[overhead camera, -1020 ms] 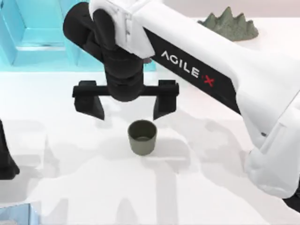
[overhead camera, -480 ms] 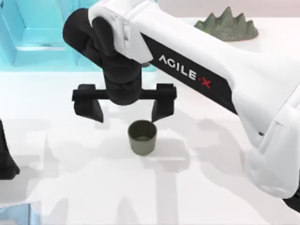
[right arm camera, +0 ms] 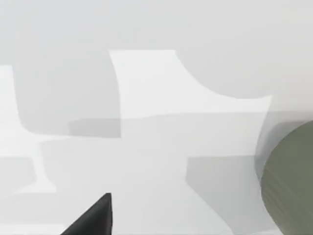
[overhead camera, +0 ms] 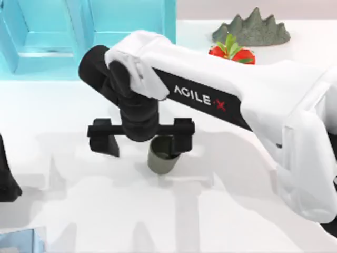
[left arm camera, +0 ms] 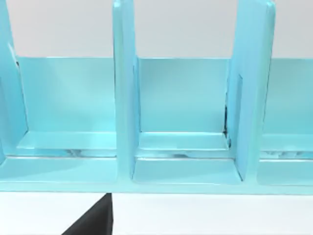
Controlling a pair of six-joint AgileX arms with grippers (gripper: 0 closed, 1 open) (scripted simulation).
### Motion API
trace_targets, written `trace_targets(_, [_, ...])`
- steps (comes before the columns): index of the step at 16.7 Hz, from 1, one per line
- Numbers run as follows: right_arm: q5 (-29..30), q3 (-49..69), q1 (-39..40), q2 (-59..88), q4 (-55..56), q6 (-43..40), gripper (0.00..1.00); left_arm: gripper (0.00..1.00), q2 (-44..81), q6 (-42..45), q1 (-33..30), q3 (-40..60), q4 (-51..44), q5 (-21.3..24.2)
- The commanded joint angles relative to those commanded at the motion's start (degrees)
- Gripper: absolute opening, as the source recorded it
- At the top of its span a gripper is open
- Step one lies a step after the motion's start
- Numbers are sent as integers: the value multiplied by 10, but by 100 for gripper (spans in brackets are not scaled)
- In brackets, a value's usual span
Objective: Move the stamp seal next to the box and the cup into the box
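White tabletop point(overhead camera: 105, 211) spreads under both arms, crossed by soft grey shadows. Nearest the right gripper point(overhead camera: 142, 141), its two dark fingers point(overhead camera: 108, 141) stand spread wide apart and grip nothing; the right-hand finger sits over the rim of the cup point(overhead camera: 160, 161), which stands tilted on the table just below that fingertip, off the midline of the open span. The right wrist view catches the cup's olive side point(right arm camera: 288, 181) beside a bare patch of table. Beyond the gripper, up the table, rises the blue box point(overhead camera: 52, 37) with its upright dividers, and a red object with green leaves point(overhead camera: 231, 51) sits before a grey-green rock point(overhead camera: 253, 29). Far to the left, the left arm point(overhead camera: 6, 179) rests at the table's edge; whether its fingers are open I cannot tell.
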Motion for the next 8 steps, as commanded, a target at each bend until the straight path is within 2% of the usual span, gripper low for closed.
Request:
trace_targets(6, [0, -17, 0, -1, 16, 0, 100, 100, 0, 0, 0, 0, 0, 0])
trace_targets(8, [0, -17, 0, -1, 16, 0, 85, 100, 0, 0, 0, 0, 0, 0])
